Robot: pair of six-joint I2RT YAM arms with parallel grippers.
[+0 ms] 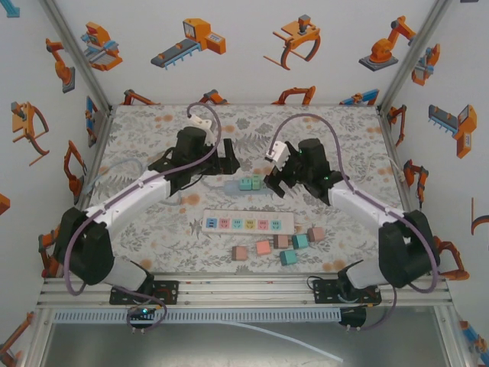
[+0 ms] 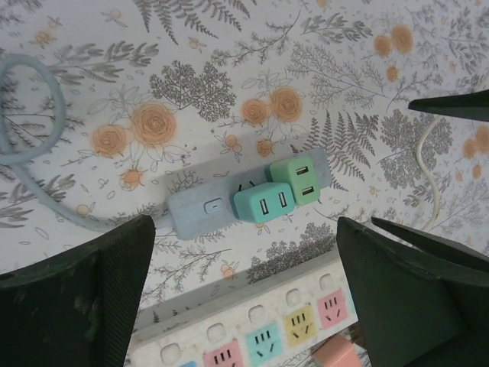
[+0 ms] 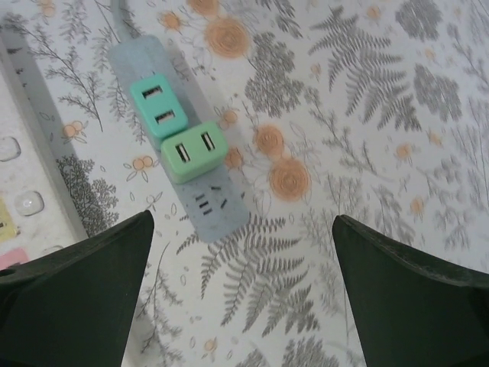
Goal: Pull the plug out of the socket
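The left gripper (image 2: 244, 229), fingers spread wide and empty, hangs over a small grey power strip (image 2: 200, 211) on the floral table (image 2: 367, 92). The right gripper (image 3: 243, 222), likewise splayed and empty, hovers above the same strip. A teal plug (image 2: 263, 205) and a green plug (image 2: 300, 178) sit touching, both seated in its sockets. A long white strip (image 1: 248, 222) lies nearer the arms' bases.
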